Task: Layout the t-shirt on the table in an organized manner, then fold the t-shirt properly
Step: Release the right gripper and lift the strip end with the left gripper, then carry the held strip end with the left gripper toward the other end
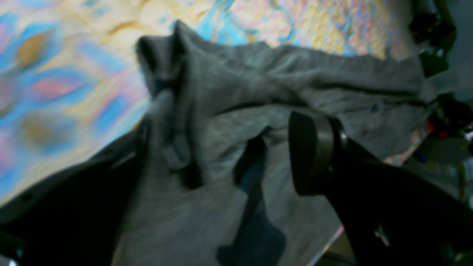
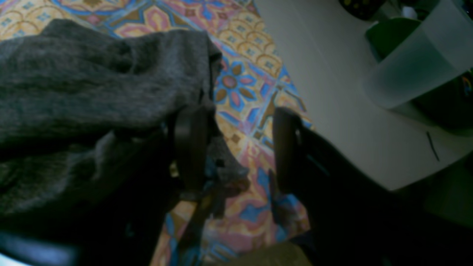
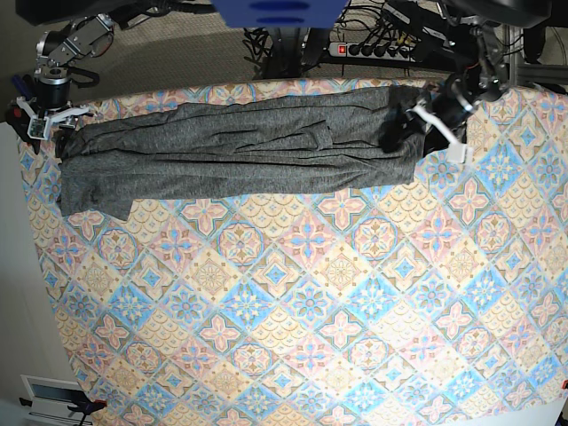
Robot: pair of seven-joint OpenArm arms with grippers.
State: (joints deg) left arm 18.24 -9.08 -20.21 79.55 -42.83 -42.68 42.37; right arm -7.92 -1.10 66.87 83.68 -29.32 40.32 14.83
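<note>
At the far left edge of the tabletop (image 3: 293,337), the right gripper (image 3: 46,120) hangs with its fingers (image 2: 190,147) parted, one against a bunched end of the shirt (image 3: 240,146), nothing pinched between them. The shirt lies stretched in a long, rumpled band across the far side, folded over on itself rather than spread flat. At its right end the left gripper (image 3: 441,131) stands over the cloth with fingers (image 1: 310,151) wide and empty. To lay it out well, each gripper should likely take a single layer at a corner and draw it toward the near side, keeping tension even so creases pull out.
</note>
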